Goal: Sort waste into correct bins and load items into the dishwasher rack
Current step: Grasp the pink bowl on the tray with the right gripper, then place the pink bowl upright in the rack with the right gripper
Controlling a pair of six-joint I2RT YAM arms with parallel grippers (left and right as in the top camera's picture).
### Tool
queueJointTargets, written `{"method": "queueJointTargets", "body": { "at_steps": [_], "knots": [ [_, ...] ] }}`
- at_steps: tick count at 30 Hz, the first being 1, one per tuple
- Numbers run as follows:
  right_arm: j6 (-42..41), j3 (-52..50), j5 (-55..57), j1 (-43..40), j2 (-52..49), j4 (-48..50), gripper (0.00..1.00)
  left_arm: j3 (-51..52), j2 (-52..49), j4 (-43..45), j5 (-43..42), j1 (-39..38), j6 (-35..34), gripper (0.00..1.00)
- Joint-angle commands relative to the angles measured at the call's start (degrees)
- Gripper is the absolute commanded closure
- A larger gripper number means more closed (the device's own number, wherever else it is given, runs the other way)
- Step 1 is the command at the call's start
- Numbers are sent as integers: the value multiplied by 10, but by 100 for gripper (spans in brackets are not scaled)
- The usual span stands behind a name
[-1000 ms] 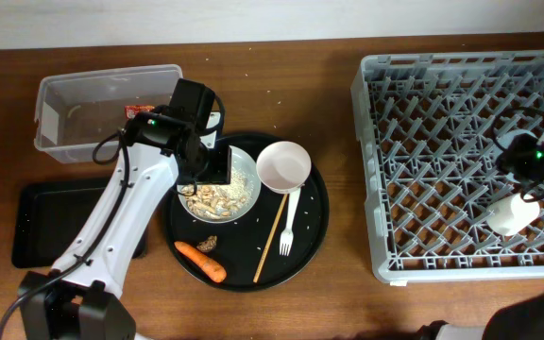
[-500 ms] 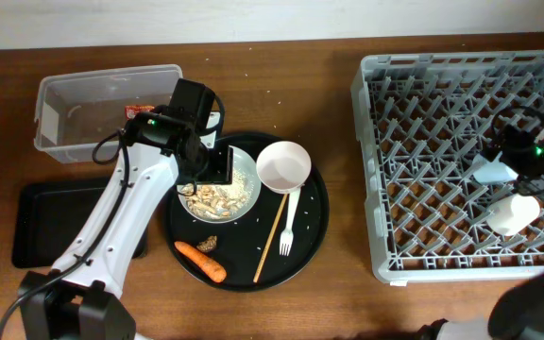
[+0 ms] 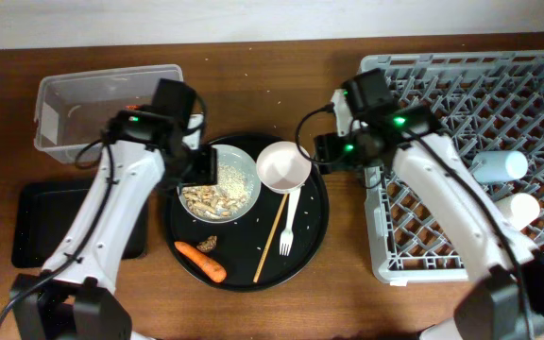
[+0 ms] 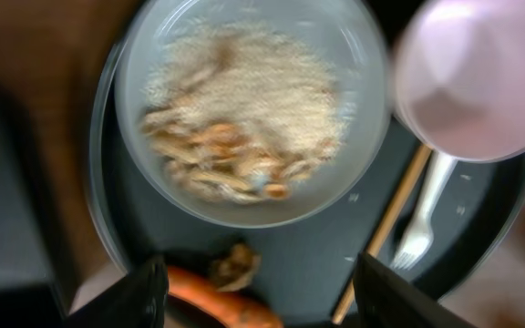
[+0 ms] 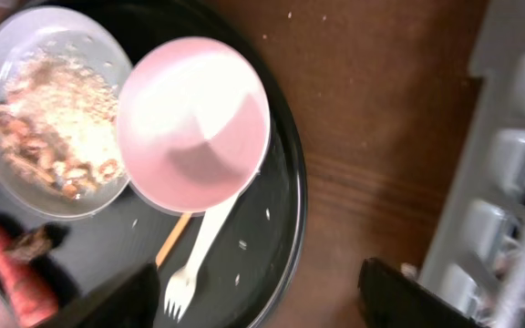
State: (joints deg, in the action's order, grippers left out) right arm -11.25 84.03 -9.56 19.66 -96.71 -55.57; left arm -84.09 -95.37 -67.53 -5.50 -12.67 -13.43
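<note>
The white bowl (image 3: pixel 220 184) of pale rice and food scraps sits on a round black platter (image 3: pixel 314 222), with the small pink cup (image 3: pixel 283 166) leaning on its right rim. The white fork (image 3: pixel 289 227), carrot (image 3: pixel 201 262) and brown lump (image 3: pixel 206 244) lie on the platter. My left gripper (image 3: pixel 206 168) is open and empty over the bowl's left rim (image 4: pixel 244 118). My right gripper (image 3: pixel 324 151) is open and empty at the platter's right edge, beside the pink cup (image 5: pixel 194 123). The light blue cup (image 3: pixel 499 167) and white cup (image 3: pixel 518 208) lie in the grey rack (image 3: pixel 442 85). Wrapper and tissue are hidden.
The clear tub (image 3: pixel 74 94) stands at the back left, with the black tray (image 3: pixel 36 227) in front of it. A wooden chopstick (image 3: pixel 272 236) lies on the platter next to the fork. The rack's near wall is close to my right arm.
My right arm has swung left from over the rack to the platter's right edge, leaving the light blue cup in the rack. My left gripper has shifted slightly left.
</note>
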Motion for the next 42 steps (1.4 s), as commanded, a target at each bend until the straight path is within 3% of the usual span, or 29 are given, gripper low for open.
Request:
{"method": "queueJointTargets", "body": {
  "at_steps": [1,3,8,12,13,17,20,23,26,30,35,42],
  "knots": [
    [-43,8,30,17,-68,33,43,-2,-1,-16,6,72,2,35],
    [-57,8,33,25,-111,66,51,-2,-1,-16,6,98,2,35],
    [-77,8,23,32,-181,114,57,-2,-1,-11,6,104,3,35],
    [-77,9,28,43,-190,126,85,-2,-1,-9,6,104,2,35],
    [-77,11,28,42,-188,128,96,-2,-1,-9,6,104,3,35],
    [-56,119,112,-5,-134,23,96,-2,-1,-9,6,104,3,35],
    [22,256,292,-57,-77,-61,96,-2,-1,-7,6,104,3,35],
    [30,275,524,-116,-61,-52,96,-2,-1,-7,5,104,2,35],
    [-15,266,709,-202,-102,-6,96,-2,-1,-7,4,104,2,35],
    [-17,266,812,-257,-195,37,96,-2,-1,-7,4,103,2,35],
    [-19,266,806,-249,-329,46,96,-2,-1,-9,0,103,2,35],
    [-141,262,690,-166,-341,-84,90,-2,-1,-7,-11,103,3,35]
  ]
}}
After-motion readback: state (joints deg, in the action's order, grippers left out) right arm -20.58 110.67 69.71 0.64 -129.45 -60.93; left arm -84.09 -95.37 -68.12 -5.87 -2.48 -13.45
